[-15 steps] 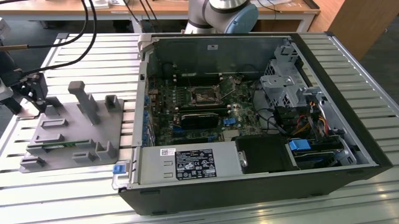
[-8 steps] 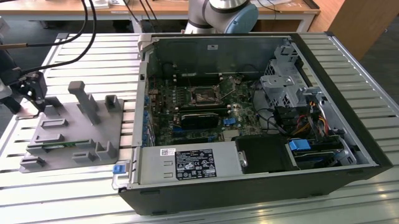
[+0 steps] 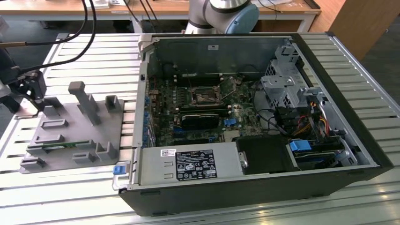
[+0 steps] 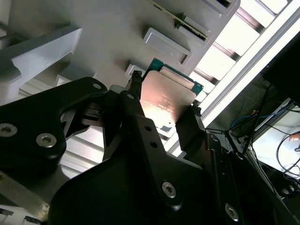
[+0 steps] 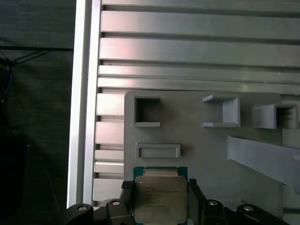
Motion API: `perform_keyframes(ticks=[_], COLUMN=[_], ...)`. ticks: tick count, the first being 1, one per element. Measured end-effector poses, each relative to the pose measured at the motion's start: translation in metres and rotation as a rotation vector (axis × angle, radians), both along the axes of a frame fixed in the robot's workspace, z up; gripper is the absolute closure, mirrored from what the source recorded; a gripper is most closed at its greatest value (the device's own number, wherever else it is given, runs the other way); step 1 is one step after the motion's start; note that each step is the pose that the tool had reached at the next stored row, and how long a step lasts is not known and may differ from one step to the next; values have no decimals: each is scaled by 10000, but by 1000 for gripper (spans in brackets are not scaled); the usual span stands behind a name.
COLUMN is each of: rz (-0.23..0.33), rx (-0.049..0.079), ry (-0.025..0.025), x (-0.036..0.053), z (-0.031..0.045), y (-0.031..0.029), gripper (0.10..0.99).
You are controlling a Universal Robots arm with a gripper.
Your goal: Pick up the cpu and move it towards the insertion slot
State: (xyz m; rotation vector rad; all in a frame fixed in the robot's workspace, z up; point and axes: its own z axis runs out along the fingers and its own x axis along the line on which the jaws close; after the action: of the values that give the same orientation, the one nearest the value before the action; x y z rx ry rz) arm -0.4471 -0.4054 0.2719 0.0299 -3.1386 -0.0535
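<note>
The gripper (image 5: 160, 200) is closed on the cpu (image 5: 159, 190). In both wrist views, one black finger (image 5: 127, 199) bears on one edge of the chip and the other finger bears on the opposite edge. The jaws stand only as far apart as the chip is wide.

In the second wrist view, the cpu (image 4: 166, 96) shows its silver metal top and thin green rim between the fingers (image 4: 190, 129). The chip is held at one edge of the grey fixture plate (image 5: 187, 140), just beside a shallow rectangular pocket (image 5: 158, 151). The chip is clear of the plate.

The plate rests on a slotted aluminium table (image 5: 187, 47).

In the exterior view, the gripper (image 3: 31, 93) is at the far left edge of the fixture plate (image 3: 69, 136). The open computer case (image 3: 250, 199) lies on the table to the exterior view's right of the plate.

The insertion slot (image 3: 205, 96) is on the motherboard (image 3: 244, 117) inside the case, well apart from the gripper. The arm's base (image 3: 225, 11) stands beyond the case.
</note>
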Motion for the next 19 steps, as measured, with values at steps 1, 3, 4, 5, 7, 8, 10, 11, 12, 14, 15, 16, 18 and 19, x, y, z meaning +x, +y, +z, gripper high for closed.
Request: perform_keyframes(ticks=[1,3,4,5,7,8,10,11,12,14,15,16,18,19], rz=[0,1,0,0,0,0,0,0,0,1,0,0,0,0], rx=[0,1,0,0,1,0,1,0,0,0,0,0,0,1], ry=[0,-2,-1,0,-1,0,-1,0,0,-1,-1,0,-1,-3], x=[0,0,0,0,0,0,0,0,0,0,0,0,0,0], z=[6,14,19,24,34,39,48,54,59,70,77,83,96,98], y=[0,0,0,0,0,0,0,0,1,1,1,1,1,1], gripper=[545,545,545,545,545,545,545,545,545,545,545,545,545,545])
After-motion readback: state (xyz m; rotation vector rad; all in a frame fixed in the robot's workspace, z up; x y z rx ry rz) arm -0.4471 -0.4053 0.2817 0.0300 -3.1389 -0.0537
